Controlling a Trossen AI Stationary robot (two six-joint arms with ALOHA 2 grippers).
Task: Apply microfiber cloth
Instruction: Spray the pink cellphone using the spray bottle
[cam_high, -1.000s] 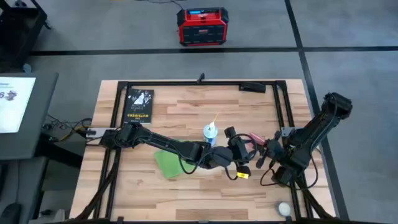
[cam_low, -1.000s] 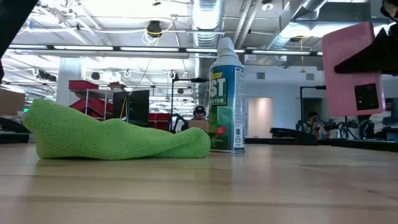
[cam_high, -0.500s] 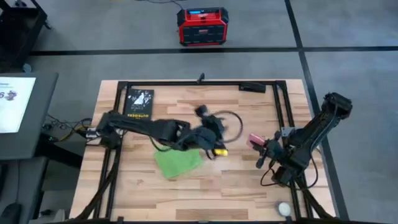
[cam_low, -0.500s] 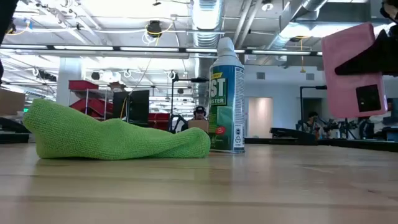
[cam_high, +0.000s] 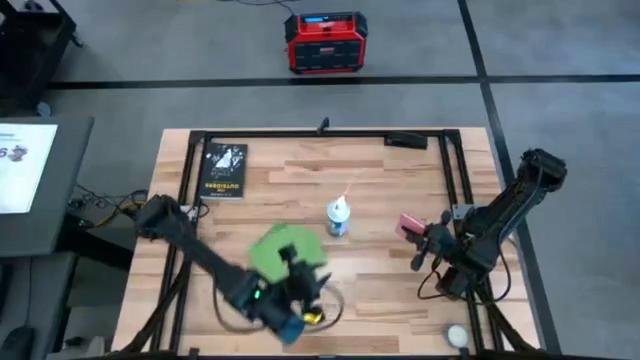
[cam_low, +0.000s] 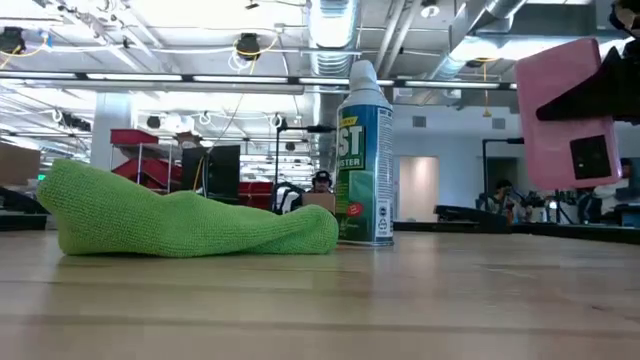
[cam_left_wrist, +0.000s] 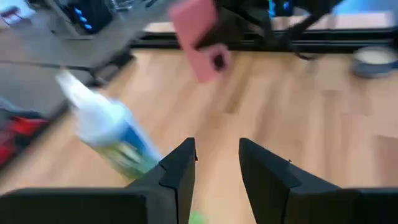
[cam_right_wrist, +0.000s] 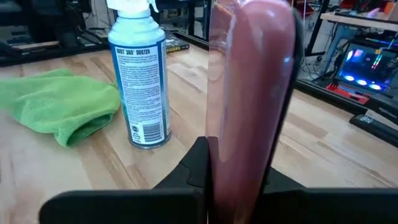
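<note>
Left pincer released above the microfiber cloth; right pincer clenched on a pink phone
Pale wood desk carries a duster can and black book; grey floor, red box beyond

This looked like an industrial robotics lab: behind the wooden surface ran exposed ceiling ducts, strip lights and red machinery, possibly workstations, on grey concrete floor.
</note>
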